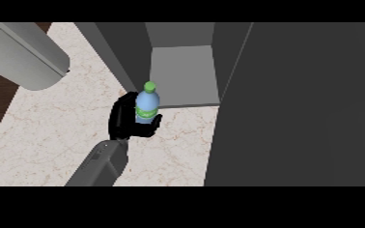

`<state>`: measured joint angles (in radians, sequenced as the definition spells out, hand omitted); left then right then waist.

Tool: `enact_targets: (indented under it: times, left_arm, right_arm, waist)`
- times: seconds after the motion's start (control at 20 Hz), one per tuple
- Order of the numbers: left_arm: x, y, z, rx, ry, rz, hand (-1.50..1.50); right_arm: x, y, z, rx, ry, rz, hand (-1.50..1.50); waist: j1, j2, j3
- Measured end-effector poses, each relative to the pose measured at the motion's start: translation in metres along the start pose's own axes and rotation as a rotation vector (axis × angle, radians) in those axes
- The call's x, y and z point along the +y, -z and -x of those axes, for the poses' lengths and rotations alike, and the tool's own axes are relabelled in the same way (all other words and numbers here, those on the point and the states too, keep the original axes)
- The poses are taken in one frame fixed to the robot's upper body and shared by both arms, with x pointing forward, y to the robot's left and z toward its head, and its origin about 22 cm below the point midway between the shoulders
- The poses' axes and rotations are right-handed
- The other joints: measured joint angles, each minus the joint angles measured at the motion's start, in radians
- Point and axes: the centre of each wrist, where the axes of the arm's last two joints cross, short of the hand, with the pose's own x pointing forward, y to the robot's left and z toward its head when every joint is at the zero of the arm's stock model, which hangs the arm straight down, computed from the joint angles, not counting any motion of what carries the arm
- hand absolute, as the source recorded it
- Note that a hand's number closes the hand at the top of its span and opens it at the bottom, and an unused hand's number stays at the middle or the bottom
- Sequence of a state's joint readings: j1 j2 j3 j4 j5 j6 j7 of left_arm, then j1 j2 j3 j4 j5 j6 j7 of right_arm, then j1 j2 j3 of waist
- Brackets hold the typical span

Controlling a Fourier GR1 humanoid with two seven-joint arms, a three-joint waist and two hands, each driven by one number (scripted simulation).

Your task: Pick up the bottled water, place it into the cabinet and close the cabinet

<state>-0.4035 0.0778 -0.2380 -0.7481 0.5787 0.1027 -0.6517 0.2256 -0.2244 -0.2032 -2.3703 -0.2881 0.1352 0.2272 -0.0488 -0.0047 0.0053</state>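
The bottled water (pixel 147 104), clear blue with a green cap and green label, stands upright in my left hand (pixel 125 121), whose fingers and thumb are curled round its lower half. The hand holds it just in front of the open grey cabinet (pixel 184 79), near the left front corner of its light grey floor. The cabinet's dark door (pixel 292 106) stands open at the right and fills that side of the head view. My grey left forearm (pixel 100 166) comes in from the lower edge. My right hand does not show.
A large grey cylinder (pixel 32 55) reaches in from the upper left, above the marble counter (pixel 64 121). The counter's left edge, with dark floor beyond it, runs along the far left. The cabinet's left wall (pixel 118 53) rises just behind the hand.
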Motion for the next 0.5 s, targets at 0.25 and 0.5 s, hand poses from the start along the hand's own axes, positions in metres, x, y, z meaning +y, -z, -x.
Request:
enact_targets:
  times: [0.25,0.5]
  left_arm:
    - [-0.001,-0.001,-0.002,0.000,0.042,-0.068,1.50]
    - [-0.002,-0.003,-0.003,-0.014,0.104,-0.130,1.50]
  right_arm:
    - [-0.010,0.001,0.002,-0.009,0.038,-0.021,-1.50]
    - [-0.019,0.002,0.003,-0.020,0.069,-0.043,-1.50]
  waist:
    - [-0.013,-0.001,0.002]
    - [-0.024,-0.002,0.005]
